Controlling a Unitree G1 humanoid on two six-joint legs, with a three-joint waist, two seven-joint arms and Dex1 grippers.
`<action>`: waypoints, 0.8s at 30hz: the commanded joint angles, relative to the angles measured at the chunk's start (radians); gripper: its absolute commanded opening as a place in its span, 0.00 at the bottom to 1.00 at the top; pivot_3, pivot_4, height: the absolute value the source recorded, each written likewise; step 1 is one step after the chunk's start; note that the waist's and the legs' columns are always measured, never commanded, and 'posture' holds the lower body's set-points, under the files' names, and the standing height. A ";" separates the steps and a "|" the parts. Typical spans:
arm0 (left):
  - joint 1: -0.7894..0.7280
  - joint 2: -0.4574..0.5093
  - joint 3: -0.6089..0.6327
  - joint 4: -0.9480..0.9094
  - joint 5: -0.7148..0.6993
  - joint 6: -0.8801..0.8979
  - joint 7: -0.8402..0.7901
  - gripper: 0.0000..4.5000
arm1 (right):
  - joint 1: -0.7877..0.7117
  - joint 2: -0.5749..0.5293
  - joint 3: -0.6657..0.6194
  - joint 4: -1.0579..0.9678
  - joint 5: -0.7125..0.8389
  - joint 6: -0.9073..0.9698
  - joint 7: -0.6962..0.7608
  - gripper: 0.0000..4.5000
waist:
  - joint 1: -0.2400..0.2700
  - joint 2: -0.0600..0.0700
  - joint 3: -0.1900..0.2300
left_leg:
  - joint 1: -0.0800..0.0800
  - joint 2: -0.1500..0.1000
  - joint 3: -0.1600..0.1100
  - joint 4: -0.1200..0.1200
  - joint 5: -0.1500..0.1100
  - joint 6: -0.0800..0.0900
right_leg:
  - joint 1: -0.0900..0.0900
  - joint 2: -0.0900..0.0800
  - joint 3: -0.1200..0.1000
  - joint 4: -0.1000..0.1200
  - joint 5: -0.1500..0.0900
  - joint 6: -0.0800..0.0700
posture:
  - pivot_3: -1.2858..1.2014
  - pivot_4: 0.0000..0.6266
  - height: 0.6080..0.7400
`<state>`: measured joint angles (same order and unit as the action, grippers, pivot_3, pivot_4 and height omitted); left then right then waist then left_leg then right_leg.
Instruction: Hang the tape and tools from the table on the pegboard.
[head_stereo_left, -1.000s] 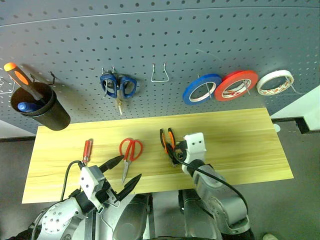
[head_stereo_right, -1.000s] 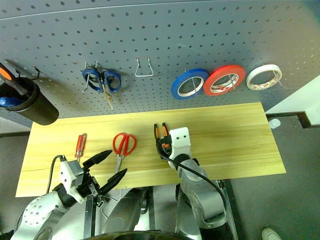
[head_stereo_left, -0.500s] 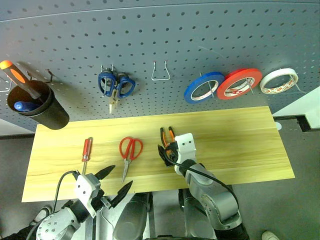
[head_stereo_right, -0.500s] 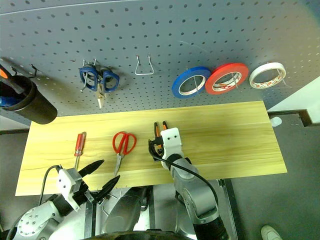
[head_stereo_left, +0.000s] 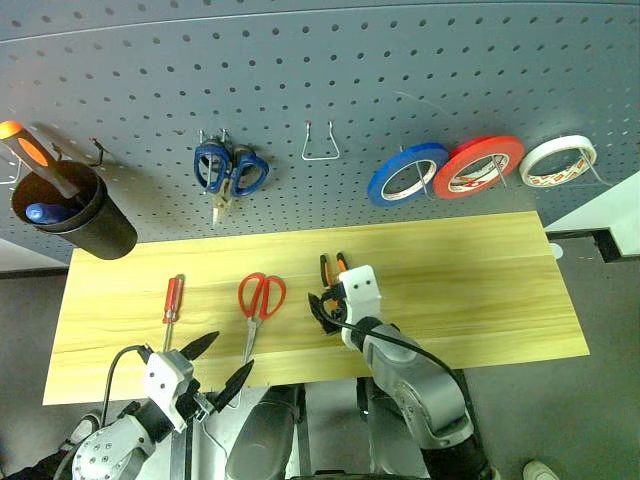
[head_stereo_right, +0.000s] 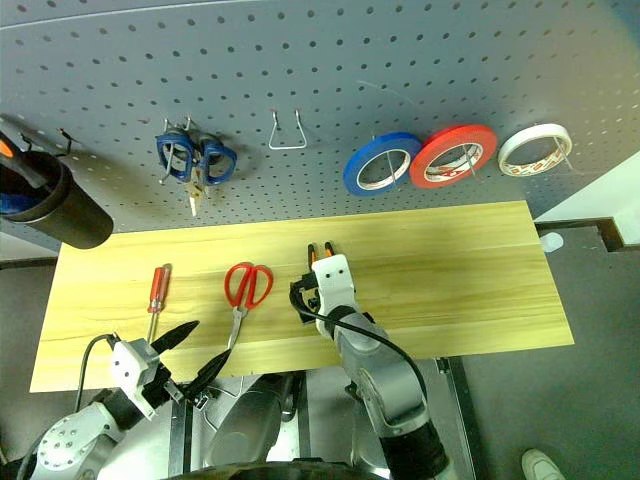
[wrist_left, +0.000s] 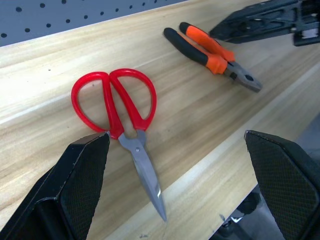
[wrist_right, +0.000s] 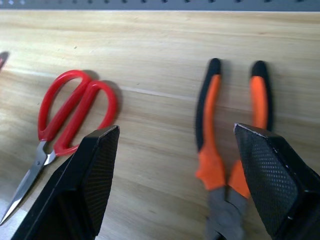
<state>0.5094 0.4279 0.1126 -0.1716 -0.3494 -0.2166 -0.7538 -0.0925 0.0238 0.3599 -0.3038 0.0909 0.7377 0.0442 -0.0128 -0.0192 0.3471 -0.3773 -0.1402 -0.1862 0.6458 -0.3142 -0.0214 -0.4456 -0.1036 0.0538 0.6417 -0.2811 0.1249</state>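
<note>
The right gripper (wrist_right: 175, 180) stands with its two black fingers (wrist_right: 92, 175) wide apart and empty, hovering just short of the pliers (wrist_right: 227, 145), whose orange-and-black handles lie side by side on the table (head_stereo_left: 480, 290) at the centre of the head views. The left gripper (head_stereo_left: 215, 362) sits at the lower left of the frame, off the table's near edge, its fingers (wrist_left: 80, 180) likewise spread open and holding nothing, pointed toward the red-handled scissors (head_stereo_left: 258, 305), which lie closed just left of the pliers with the blades aimed at the near edge. Further left lies the small red-handled screwdriver (head_stereo_left: 172, 300), its tip close beside the left gripper. Above the table, the pegboard (head_stereo_left: 330, 70) fills the upper frame; the whitish tape (head_stereo_left: 556, 162) already hangs at its right end beside the red roll (head_stereo_left: 478, 167) and the blue roll (head_stereo_left: 404, 176). A bare wire hook (head_stereo_left: 319, 146) sits at upper centre, right of the blue-handled scissors (head_stereo_left: 230, 172); a black cup (head_stereo_left: 75, 212) holding a bigger screwdriver (head_stereo_left: 38, 157) hangs at far left. The pliers look stiff, metal and the heaviest of the three tools, with rubbery handles that should resist slipping; a hold across both handles near the joint would likely keep them from swinging open. The scissors seem lighter but lie flat, so their smooth handle loops are probably the best purchase and the natural place to catch a hook.
</note>
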 joint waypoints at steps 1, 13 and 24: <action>0.009 -0.007 0.014 0.033 -0.002 -0.051 -0.020 1.00 | -0.019 0.025 0.019 0.030 -0.012 -0.005 0.002 0.85 | 0.000 0.000 0.000 | 0.000 0.000 0.000 0.000 0.000 0.000 | 0.000 0.000 0.000 0.000 0.000 0.000 | 0.53 0.64 0.90; -0.014 -0.008 0.013 0.117 -0.003 -0.111 -0.051 1.00 | -0.062 0.053 -0.026 0.065 -0.053 -0.008 -0.066 0.85 | 0.000 0.000 0.001 | 0.000 0.000 0.000 0.000 0.000 0.000 | 0.000 0.000 0.000 0.000 0.000 0.000 | 0.53 0.64 0.90; -0.024 -0.005 0.008 0.136 -0.002 -0.120 -0.062 1.00 | 0.023 0.070 0.014 -0.112 -0.070 0.167 -0.124 0.85 | -0.002 0.000 0.000 | -0.006 0.000 0.000 0.001 0.000 0.000 | -0.007 0.000 0.000 0.002 0.000 0.000 | 0.53 0.64 0.90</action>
<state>0.4686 0.4216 0.1124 -0.0398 -0.3487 -0.3197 -0.8061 -0.0992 0.0374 0.3319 -0.3729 0.0209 0.8852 -0.0689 -0.0143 -0.0190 0.3475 -0.3866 -0.1402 -0.1859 0.6476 -0.3140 -0.0217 -0.4559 -0.1038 0.0537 0.6454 -0.2810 0.1249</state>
